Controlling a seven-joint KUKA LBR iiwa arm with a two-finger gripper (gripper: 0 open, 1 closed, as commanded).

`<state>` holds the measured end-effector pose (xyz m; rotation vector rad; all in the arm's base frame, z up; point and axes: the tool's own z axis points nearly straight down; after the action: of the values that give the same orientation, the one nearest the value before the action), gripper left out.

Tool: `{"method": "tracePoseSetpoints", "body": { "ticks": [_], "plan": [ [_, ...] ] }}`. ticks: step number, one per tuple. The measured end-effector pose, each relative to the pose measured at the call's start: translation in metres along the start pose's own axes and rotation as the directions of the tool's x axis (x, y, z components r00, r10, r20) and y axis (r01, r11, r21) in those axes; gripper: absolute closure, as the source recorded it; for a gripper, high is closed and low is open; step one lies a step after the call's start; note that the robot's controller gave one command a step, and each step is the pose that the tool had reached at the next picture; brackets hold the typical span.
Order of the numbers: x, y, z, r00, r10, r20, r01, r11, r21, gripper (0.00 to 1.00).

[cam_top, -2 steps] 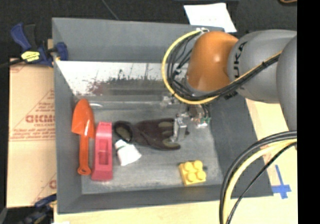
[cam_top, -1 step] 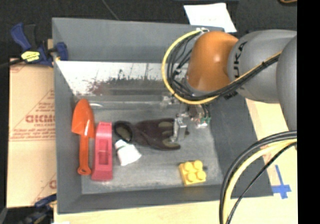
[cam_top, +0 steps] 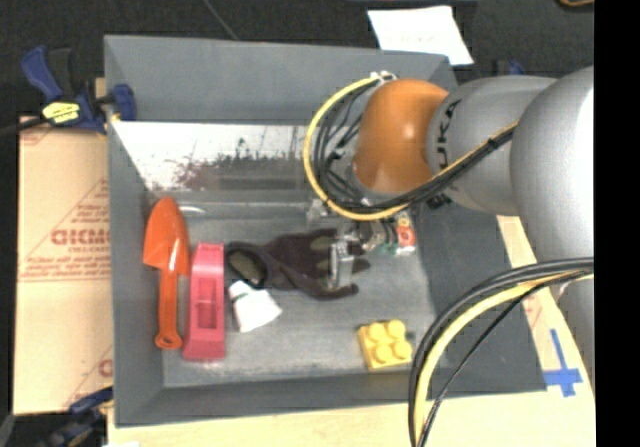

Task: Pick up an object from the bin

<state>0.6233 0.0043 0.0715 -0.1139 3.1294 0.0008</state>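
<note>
My gripper (cam_top: 340, 260) is down in the middle of the bin, its metal fingers against a dark brown, floppy cloth-like thing (cam_top: 290, 260). Whether the fingers pinch it cannot be made out. A black oval object (cam_top: 246, 266) lies just left of that dark piece. Below it sits a small white wedge-shaped piece (cam_top: 254, 308). A yellow toy brick (cam_top: 386, 344) lies toward the bin's front right, apart from the gripper.
Along the bin's left side lie a pink tape dispenser (cam_top: 206, 303) and an orange scoop with a long handle (cam_top: 167, 260). The arm with its orange cover and looped cables overhangs the bin's right half.
</note>
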Motion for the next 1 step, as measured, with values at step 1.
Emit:
{"method": "tracePoseSetpoints", "body": {
  "ticks": [1],
  "plan": [
    [-0.0004, 0.0169, -0.0047, 1.000, 0.003, 0.005, -0.003, 1.000, 0.001, 0.00]
  ]
}}
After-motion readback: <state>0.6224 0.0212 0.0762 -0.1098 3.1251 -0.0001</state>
